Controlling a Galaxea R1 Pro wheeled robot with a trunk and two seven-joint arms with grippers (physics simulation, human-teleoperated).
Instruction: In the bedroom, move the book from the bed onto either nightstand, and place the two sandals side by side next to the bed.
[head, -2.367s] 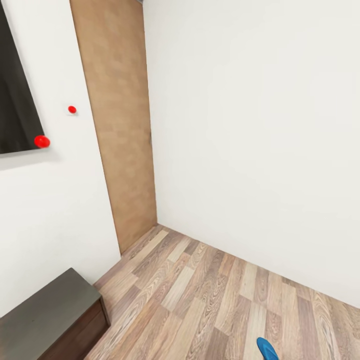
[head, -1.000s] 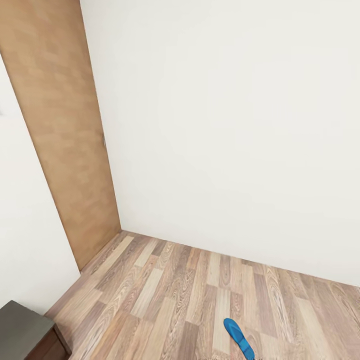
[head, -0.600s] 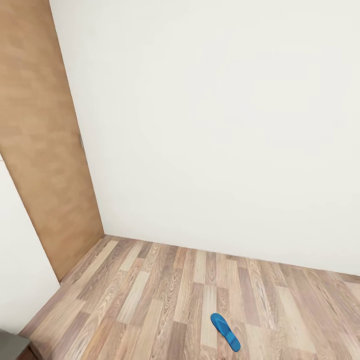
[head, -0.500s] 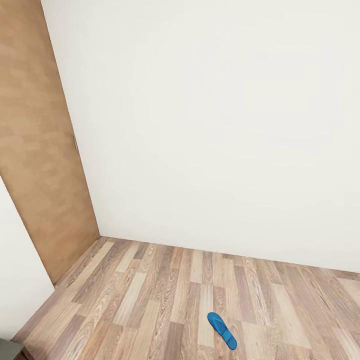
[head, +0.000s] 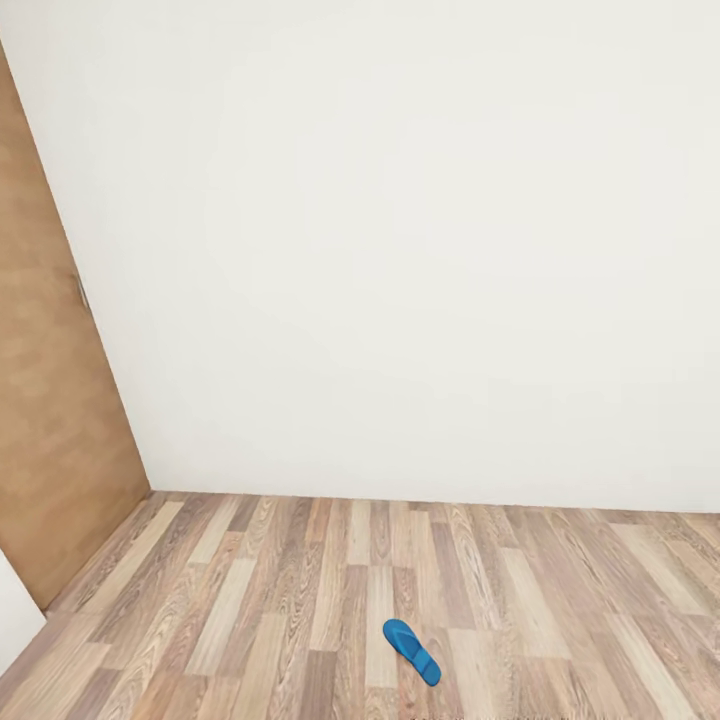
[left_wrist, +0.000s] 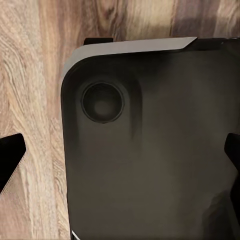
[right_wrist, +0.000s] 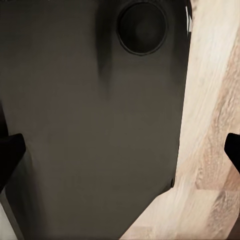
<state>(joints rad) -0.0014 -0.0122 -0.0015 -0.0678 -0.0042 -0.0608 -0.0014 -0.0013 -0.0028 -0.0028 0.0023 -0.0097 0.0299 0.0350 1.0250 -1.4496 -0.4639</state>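
A: Item one, the task's thing in sight?

B: One blue sandal (head: 412, 652) is recorded, lying flat on the wood-plank floor (head: 250, 600), low in the head view and slightly right of centre, well apart from the white wall (head: 400, 250). A brown door (head: 50, 430) is noted at the left edge.

A: The step in hand?

B: It is judged to be travel and search, not handling. Nothing is held, and no sandal is seen paired beside a bed. The book, bed and nightstand cannot be accounted for from these views.

A: Grippers?

B: Left gripper (left_wrist: 120, 165): dark fingertips are seen at both edges of the left wrist view, spread wide, with nothing between them. Right gripper (right_wrist: 120, 150): the same is entered, tips far apart and empty. Both are pointed down at a dark grey rounded panel (left_wrist: 150, 150), taken to be the robot's own base, with floor beside it.

A: Next move?

B: An approach to the sandal is called for, with the trunk lowered so that an arm can reach floor level. The thin sole would have to be taken by its edge or strap.

A: Anything hard to make out?

B: The sandal's straps are too small to read. The door is cut off by the frame, and the second sandal's place cannot be told.
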